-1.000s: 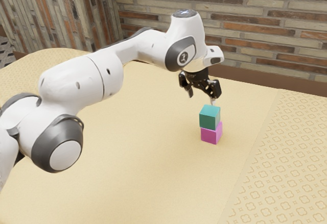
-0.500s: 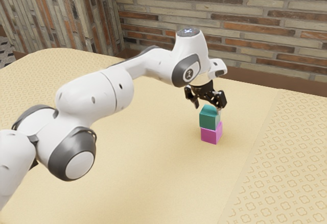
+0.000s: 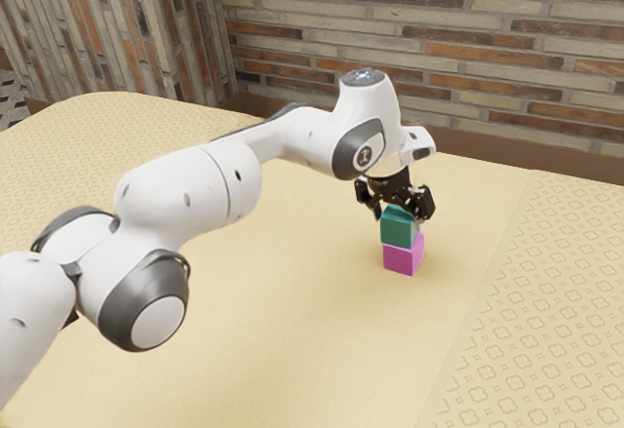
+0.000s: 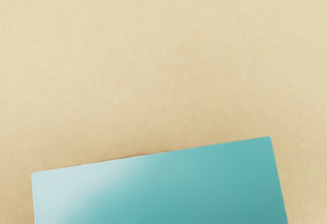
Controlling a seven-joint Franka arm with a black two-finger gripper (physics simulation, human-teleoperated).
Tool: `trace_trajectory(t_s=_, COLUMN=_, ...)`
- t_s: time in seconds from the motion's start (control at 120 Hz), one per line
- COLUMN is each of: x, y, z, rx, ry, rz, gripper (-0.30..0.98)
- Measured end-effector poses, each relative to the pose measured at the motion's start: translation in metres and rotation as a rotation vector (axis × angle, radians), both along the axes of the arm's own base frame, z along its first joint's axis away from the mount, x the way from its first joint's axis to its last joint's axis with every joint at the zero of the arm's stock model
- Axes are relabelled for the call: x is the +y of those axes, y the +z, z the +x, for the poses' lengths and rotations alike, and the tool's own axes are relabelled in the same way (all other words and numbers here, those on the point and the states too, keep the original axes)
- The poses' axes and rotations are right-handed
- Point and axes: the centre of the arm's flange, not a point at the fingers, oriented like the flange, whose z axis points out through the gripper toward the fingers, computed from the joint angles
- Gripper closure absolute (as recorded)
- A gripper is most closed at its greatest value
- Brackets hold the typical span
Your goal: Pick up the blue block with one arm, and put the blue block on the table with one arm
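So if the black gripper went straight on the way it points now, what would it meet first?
Most likely the blue block, atop the pink block: the gripper points down at it. Its open fingers might pass either side; depth is hard to judge.

No word or number can be read with certainty on the robot arm. A small pale emblem sits on the round dark badge at the side of its wrist joint, its character unclear; bluish-white marks on the gray cap atop the same joint are equally illegible.
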Motion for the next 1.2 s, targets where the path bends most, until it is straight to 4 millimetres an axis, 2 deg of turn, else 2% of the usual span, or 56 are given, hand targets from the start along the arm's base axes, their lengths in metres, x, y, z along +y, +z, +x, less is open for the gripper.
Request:
trace_trajectory(t_s=0.15, x=-0.001, y=-0.003, z=0.000, rx=0.002, ry=0.003, rz=0.000, gripper=0.03)
trace_trajectory(t_s=0.333, x=-0.005, y=-0.001, z=-0.001, rx=0.000, ry=0.007, rz=-0.002, gripper=0.26)
trace_trajectory(t_s=0.45, x=-0.002, y=0.002, z=-0.001, rx=-0.004, ry=0.016, rz=0.002, gripper=0.31)
trace_trajectory(t_s=0.5, x=0.000, y=0.010, z=0.000, rx=-0.013, ry=0.021, rz=0.003, gripper=0.33)
trace_trajectory(t_s=0.617, x=0.012, y=0.053, z=0.000, rx=-0.050, ry=0.039, rz=-0.004, gripper=0.34)
trace_trajectory(t_s=0.758, x=0.046, y=0.067, z=0.006, rx=-0.050, ry=0.083, rz=0.003, gripper=0.33)
trace_trajectory(t_s=0.883, x=0.068, y=0.062, z=0.010, rx=-0.028, ry=0.112, rz=0.016, gripper=0.33)
trace_trajectory(t_s=0.967, x=0.080, y=0.043, z=0.011, rx=0.004, ry=0.126, rz=0.032, gripper=0.33)
trace_trajectory(t_s=1.108, x=0.086, y=0.013, z=0.012, rx=0.047, ry=0.132, rz=0.048, gripper=0.34)
trace_trajectory(t_s=1.2, x=0.092, y=0.002, z=0.012, rx=0.063, ry=0.140, rz=0.053, gripper=0.34)
